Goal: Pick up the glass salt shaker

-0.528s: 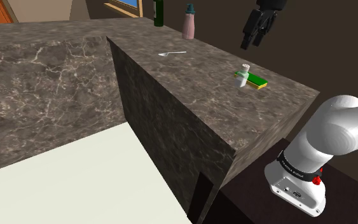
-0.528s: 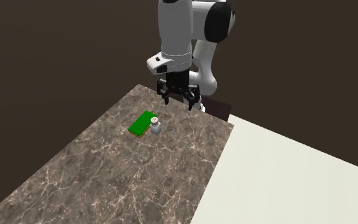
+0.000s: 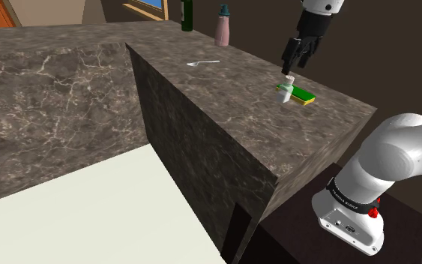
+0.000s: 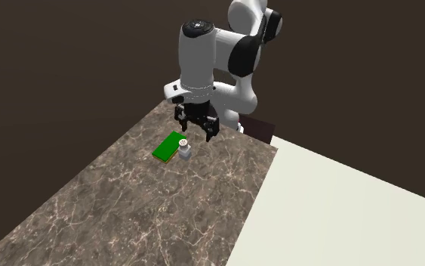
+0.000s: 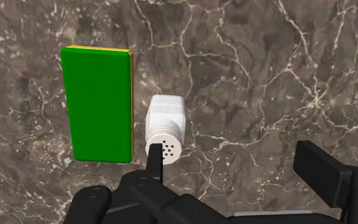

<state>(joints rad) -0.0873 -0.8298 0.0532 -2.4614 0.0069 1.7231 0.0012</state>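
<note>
On the dark marbled counter (image 5: 266, 76), the salt shaker (image 5: 165, 124) stands upright just beside a green sponge (image 5: 98, 105); it is drawn white, with a perforated cap. Your gripper (image 5: 231, 159) hovers above it, fingers spread apart and holding nothing, one finger over the cap and the other well off on the side away from the sponge. Expect a small, light, rigid, smooth-walled piece, probably slippery and breakable. Centre the fingers, then take the body below the cap, preferably across the two faces clear of the sponge, squeezing moderately.
</note>
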